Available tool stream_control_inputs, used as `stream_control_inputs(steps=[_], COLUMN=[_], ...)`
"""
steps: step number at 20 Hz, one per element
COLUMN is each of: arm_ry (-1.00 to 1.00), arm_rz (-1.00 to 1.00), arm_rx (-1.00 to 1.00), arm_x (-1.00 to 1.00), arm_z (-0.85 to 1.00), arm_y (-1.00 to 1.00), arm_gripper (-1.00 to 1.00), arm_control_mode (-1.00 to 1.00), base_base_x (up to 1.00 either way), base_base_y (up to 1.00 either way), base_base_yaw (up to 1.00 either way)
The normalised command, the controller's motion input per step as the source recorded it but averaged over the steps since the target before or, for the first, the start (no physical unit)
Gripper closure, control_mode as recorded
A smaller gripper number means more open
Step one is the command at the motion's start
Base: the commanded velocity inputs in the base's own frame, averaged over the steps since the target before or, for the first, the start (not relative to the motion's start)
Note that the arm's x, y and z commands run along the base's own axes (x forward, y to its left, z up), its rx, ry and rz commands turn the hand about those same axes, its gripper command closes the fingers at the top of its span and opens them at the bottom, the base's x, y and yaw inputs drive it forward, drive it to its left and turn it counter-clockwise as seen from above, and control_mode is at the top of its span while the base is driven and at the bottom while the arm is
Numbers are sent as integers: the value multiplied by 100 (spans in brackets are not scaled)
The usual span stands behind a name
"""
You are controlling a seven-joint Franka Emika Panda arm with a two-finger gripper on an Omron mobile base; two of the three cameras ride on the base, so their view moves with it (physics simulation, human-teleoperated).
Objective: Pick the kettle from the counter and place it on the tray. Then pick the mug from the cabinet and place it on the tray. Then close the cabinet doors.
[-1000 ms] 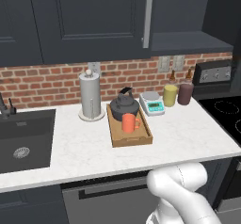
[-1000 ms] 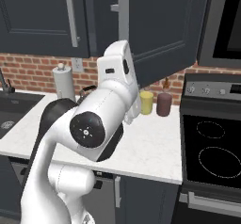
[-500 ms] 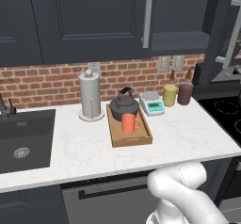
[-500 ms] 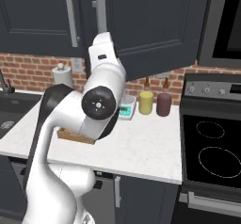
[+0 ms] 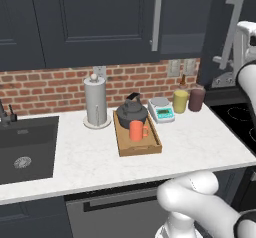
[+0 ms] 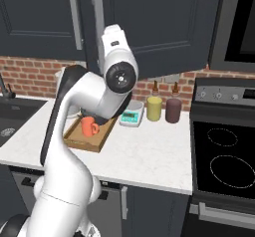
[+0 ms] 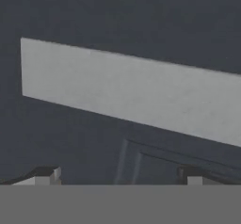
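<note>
kettle and mug on the tray, your arm raised at the cabinet door.

your pincer [image 7: 117,176] stands wide open, holding nothing, facing a dark navy door panel [image 7: 70,138] crossed by a pale grey bar [image 7: 132,93]. on the white marble desk [image 5: 200,142], the wooden tray [image 5: 145,148] carries the dark grey kettle [image 5: 131,113] at its back and the orange-red mug [image 5: 136,130] just in front. the right cabinet door [image 5: 227,32] hangs ajar beside your arm.

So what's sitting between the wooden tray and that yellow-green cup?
In the left base view, a small white-and-teal kitchen scale stands on the counter between the tray and the yellow-green cup.
</note>
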Motion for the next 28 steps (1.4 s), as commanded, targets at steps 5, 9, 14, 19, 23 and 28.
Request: stream_control_inputs(steps=[5,9,14,19,23,28], arm_ry=[0,2,8,19,29,24], arm_rz=[4,0,0,0,-2,-5], arm_rx=[0,-1,0,-1,-1,-6], arm_x=[90,90,99,80,59,51], arm_z=[-24,-27,-21,-11,-8,-17], arm_y=[25,32,26,9,0,0], arm_gripper=[-100,-100,-100,-100,-100,-100], arm_control_mode=[-100,-100,-100,-100,-100,-100], base_base_x=[0,0,0,0,0,0], base_base_y=[0,0,0,0,0,0], base_base_yaw=[0,0,0,0,0,0])
